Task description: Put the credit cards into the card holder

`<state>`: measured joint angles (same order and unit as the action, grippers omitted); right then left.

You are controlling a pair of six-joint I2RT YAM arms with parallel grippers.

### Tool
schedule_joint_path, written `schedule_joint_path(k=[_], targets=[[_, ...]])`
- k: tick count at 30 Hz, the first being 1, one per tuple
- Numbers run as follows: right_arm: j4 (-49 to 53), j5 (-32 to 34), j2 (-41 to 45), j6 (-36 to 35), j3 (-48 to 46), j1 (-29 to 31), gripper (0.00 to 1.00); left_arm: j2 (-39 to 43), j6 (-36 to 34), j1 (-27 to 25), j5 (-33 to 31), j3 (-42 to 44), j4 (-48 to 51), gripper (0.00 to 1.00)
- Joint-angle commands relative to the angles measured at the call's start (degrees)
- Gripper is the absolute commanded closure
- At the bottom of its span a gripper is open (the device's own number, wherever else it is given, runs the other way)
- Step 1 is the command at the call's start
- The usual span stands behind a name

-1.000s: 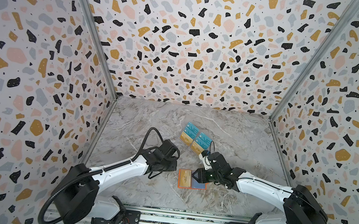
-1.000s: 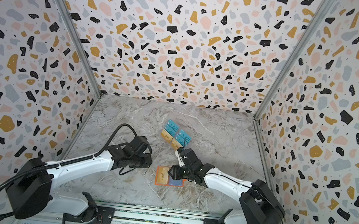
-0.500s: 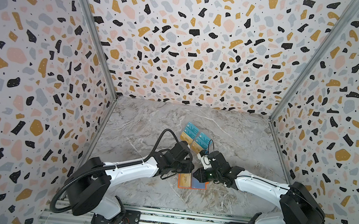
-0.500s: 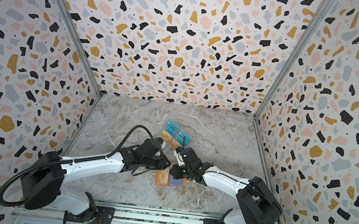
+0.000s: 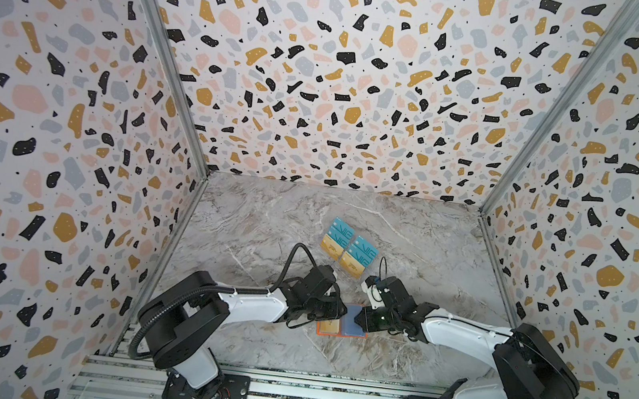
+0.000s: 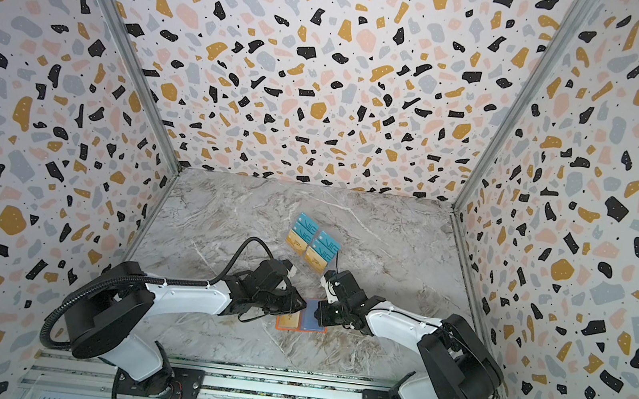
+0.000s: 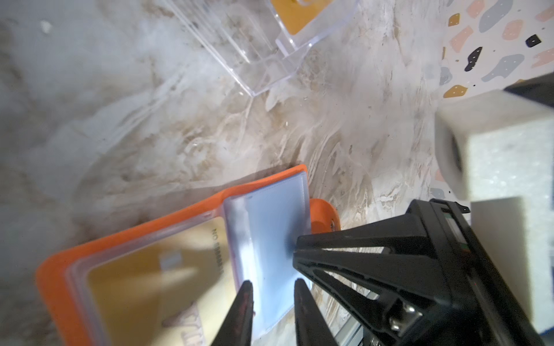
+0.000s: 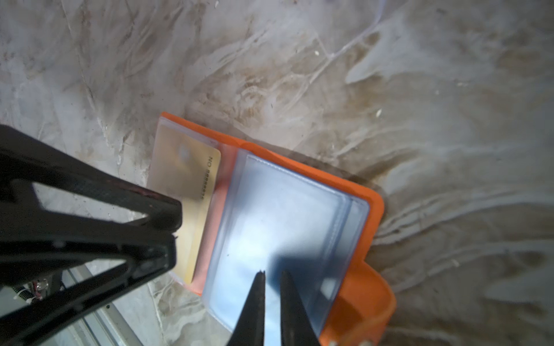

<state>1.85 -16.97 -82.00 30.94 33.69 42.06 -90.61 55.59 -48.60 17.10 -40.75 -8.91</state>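
The holder [image 8: 376, 206] lay open on the bench [image 5: 264, 222] near the front rail, with a gold card [image 8: 192, 179] in one sleeve and a blue sleeve beside it. The left hand [image 7: 272, 283] hung over the blue sleeve, fingers slightly apart; I could not tell whether it gripped anything. The right hand [image 8: 272, 273], fingers nearly together, met that sleeve's edge, grip unclear. Beyond, cards [image 5: 349, 246] stood in a clear stand [image 7: 269, 60].
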Motion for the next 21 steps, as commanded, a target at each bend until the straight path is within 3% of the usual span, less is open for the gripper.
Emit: schedule_joint_path(k=[1,21], targets=[[1.4,2.1,-0.2,-0.6,0.0,-0.1,0.86,-1.5,0.5,-0.2,2.1,0.3,-4.3,0.72],[1.1,3.0,-0.5,-0.5,-1.1,-0.1,0.87,-6.1,0.6,-0.2,4.0,-0.4,-5.1,0.69]])
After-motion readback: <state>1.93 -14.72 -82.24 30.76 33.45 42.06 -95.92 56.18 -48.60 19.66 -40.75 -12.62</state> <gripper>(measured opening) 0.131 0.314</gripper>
